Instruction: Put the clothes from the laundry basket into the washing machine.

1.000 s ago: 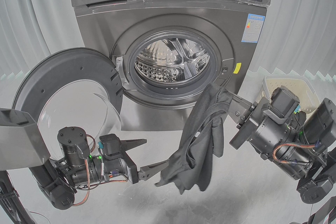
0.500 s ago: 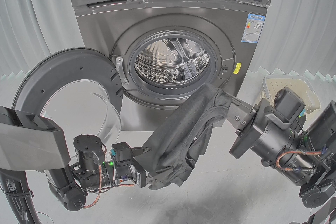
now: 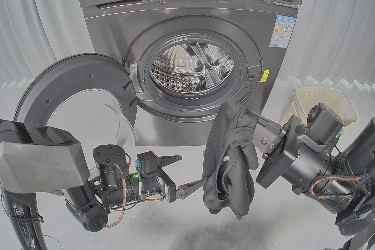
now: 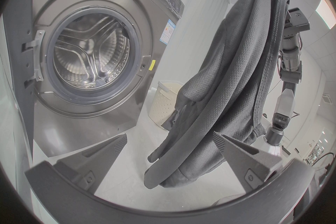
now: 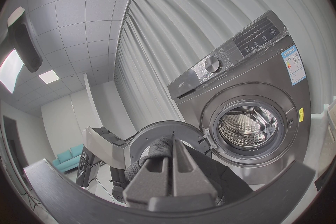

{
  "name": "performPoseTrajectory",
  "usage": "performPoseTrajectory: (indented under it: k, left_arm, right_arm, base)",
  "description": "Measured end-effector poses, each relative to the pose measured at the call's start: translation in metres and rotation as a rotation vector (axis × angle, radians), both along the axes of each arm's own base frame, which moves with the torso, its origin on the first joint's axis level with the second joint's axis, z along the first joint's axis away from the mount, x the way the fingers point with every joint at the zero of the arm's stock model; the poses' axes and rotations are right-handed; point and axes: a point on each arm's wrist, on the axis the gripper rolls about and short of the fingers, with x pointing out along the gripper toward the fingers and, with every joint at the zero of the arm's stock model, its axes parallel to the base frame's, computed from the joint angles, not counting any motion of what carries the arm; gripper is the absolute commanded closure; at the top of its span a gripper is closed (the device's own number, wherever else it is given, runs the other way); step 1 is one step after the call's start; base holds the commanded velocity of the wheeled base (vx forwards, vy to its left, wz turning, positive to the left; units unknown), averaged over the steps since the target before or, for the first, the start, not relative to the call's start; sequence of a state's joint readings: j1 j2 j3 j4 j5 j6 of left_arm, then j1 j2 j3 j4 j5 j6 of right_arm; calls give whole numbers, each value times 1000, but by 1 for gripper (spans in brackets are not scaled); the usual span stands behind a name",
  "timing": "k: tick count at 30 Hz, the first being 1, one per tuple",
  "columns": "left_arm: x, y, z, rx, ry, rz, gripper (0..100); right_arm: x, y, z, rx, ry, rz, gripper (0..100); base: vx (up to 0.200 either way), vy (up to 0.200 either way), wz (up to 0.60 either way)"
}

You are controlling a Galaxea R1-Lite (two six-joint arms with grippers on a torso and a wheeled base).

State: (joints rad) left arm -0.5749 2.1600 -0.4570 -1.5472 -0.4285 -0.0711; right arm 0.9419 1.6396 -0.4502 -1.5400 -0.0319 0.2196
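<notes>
— One dark shirt [image 3: 230, 153] hangs from the clamped right tool [image 3: 256, 125], just below the drum [image 3: 191, 67]; the left tool [image 3: 193, 168] gapes beside its hem.
— Best approach?
— Probably gather the dangling tail first, then lift both ends clear through the opening.

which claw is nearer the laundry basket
Right. The right claw, shut on the dark garment, is left of the laundry basket; the left claw is farther off, beyond the garment.
</notes>
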Motion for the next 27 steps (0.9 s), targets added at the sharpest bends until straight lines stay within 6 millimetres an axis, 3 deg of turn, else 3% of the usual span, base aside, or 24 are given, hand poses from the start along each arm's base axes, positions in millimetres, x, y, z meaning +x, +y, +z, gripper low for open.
performPoseTrajectory:
  k: [20,21,27]
  left_arm:
    - [2,-19,-20,22,24,-58,0]
    - [5,-20,-21,20,19,-53,100]
    - [14,-23,-30,23,20,-32,100]
  right_arm:
    - [-5,1,-2,-9,3,17,100]
    - [-5,2,-2,-10,3,18,100]
    - [-3,0,-3,-15,5,8,100]
  base:
    - [0,0,0]
    - [0,0,0]
    - [0,0,0]
